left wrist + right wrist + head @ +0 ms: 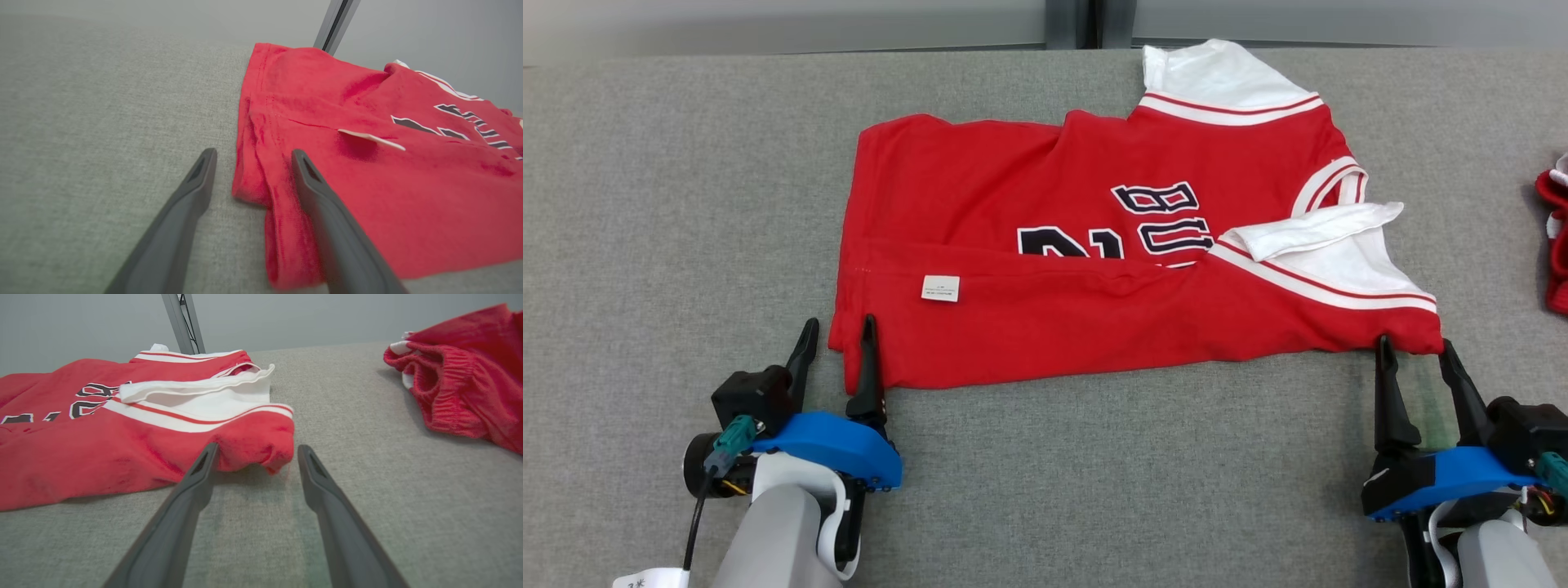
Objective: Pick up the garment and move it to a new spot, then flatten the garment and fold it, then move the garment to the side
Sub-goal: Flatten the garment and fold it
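Red shirt [1094,310] lies half-folded on the grey table [686,204], both jaws released at its near edge.
Left jaws straddle the near left corner, one finger [327,212] over the cloth, possibly touching. Right jaws spread wide, tips at the near right corner, gripping nothing. Another red cloth [1553,245] lies at the table's right edge.

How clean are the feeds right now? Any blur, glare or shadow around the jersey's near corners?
Head view: even soft light, no glare, jersey sharp. Left wrist view: dark fingers blurred up close, white label casts a soft shadow, background hazy. Right wrist view: small shadow under the jersey's raised corner; other red garment at the right slightly soft.
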